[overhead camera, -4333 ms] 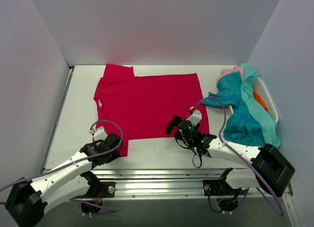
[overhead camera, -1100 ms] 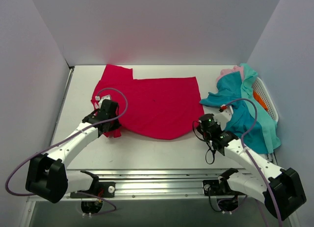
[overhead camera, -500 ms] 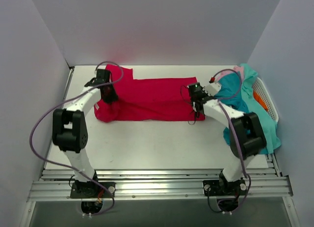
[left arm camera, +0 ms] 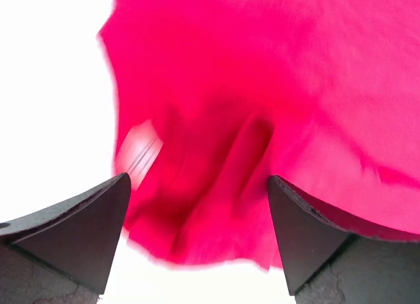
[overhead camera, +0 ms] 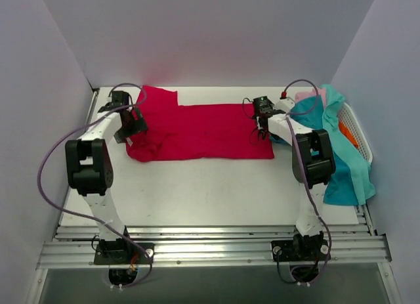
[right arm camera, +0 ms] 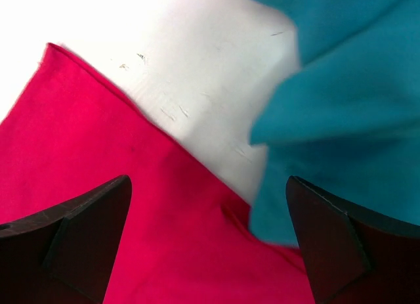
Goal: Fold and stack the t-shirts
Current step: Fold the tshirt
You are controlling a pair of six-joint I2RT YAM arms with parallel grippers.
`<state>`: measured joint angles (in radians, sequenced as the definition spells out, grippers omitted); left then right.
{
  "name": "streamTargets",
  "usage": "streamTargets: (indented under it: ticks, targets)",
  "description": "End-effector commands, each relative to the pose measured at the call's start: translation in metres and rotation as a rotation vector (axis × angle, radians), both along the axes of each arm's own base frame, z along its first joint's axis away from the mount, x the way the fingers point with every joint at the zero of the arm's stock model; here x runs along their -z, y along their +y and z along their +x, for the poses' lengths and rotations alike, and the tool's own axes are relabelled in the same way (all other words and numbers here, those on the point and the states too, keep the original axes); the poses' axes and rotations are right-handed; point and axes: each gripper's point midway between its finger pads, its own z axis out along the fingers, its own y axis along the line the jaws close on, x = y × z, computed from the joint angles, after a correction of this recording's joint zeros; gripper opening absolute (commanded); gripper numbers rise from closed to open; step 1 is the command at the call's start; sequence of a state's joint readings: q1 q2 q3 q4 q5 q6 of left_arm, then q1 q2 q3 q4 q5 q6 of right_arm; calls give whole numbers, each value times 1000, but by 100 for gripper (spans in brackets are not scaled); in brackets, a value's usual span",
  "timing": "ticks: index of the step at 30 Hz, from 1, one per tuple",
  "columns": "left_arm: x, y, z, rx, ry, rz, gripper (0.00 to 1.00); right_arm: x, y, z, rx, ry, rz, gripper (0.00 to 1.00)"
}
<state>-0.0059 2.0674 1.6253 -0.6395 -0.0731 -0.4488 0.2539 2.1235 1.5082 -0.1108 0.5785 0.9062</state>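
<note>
The crimson red t-shirt [overhead camera: 197, 130] lies folded in half across the far part of the table, one sleeve [overhead camera: 161, 97] sticking out at the back left. My left gripper [overhead camera: 129, 128] hovers over its left end, open; in the left wrist view the gripper [left arm camera: 197, 241] has red cloth [left arm camera: 262, 87] below the gap, none between the fingers. My right gripper [overhead camera: 262, 120] is over the shirt's right end, open. The right wrist view has the gripper [right arm camera: 207, 245] above the red shirt's corner [right arm camera: 131, 218], next to a teal t-shirt [right arm camera: 341, 120].
A heap of teal t-shirts [overhead camera: 331, 153] with a pale pink one [overhead camera: 305, 94] on its far side drapes over the white slotted basket [overhead camera: 356, 132] at the right edge. White walls close in the table on three sides. Bare tabletop [overhead camera: 197, 192] lies in front of the red shirt.
Both arms have swung from the near side to the far side, carrying the red shirt's near hem over and folding it in half. Both grippers then opened and let the cloth go.
</note>
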Motion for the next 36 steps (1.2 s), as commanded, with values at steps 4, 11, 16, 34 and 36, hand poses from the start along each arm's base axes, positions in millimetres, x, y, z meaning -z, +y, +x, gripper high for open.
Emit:
streamTargets:
  ticks: [4,11,16,34,36]
  targets:
    - [-108,7,-47,-113,-300,69,94,-96,7,-39,-4,-172,-49,100]
    - [-101,-31,-99,-72,-294,132,94,-90,46,-79,-94,-182,-52,100]
    - [-85,-70,-120,-7,-309,67,94,-45,66,-86,-170,-126,1,100]
    - [-16,-82,-91,-43,-181,242,94,-20,68,-89,-192,-104,9,100]
    - [-16,-80,-87,-49,-183,263,94,-19,69,-89,-198,-104,12,100]
